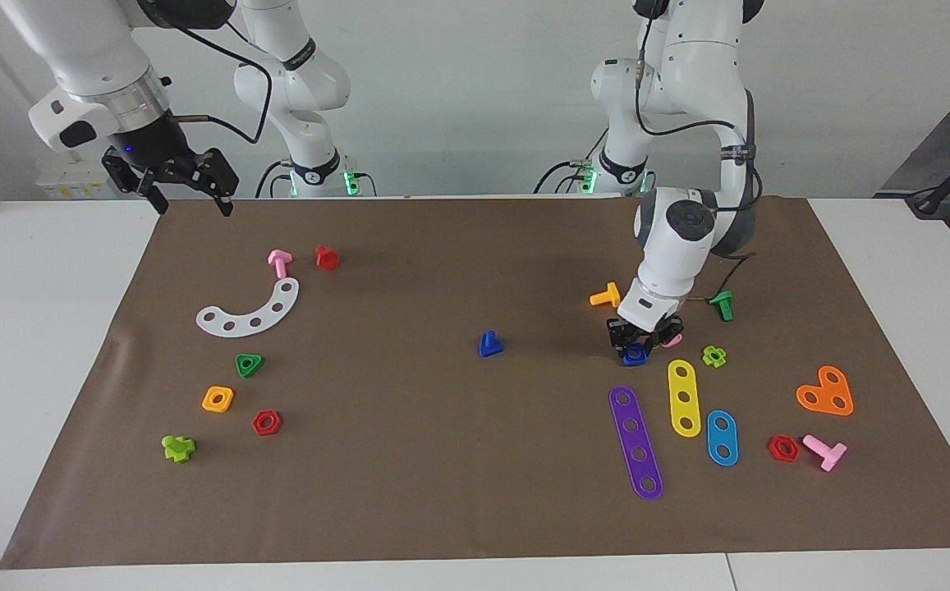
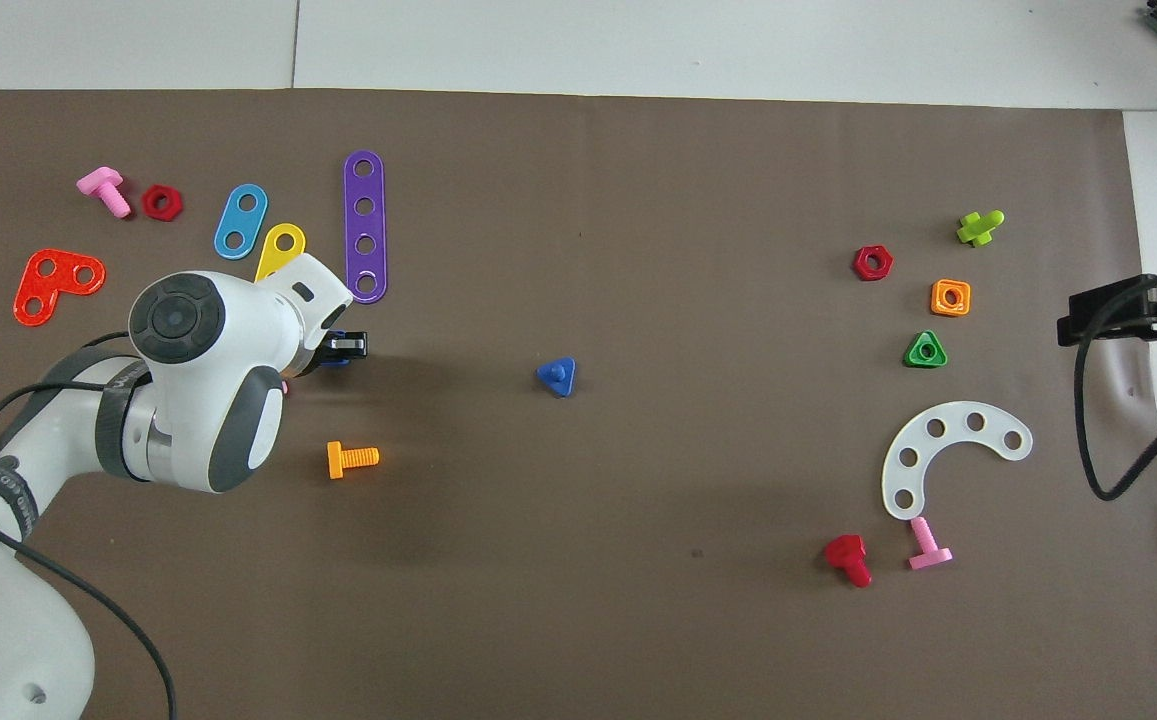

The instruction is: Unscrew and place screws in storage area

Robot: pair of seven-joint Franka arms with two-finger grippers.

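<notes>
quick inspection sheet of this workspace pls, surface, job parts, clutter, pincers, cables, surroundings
surface: brown paper mat on a white table.
job's things: blue triangular screw standing loose mid-mat; storage area around the white curved strip, toward the right arm's end.
clutter: purple strip, yellow strip, orange bolt, green triangular nut.
pincers: left pincer low on the mat, opening around a blue nut; right pincer open, waiting over the mat's edge.
cables: black cable hanging from the right arm.
surroundings: plain white wall.

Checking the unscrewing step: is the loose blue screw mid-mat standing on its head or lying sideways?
Standing on its head: the blue screw rests flat, shank pointing up.
</notes>
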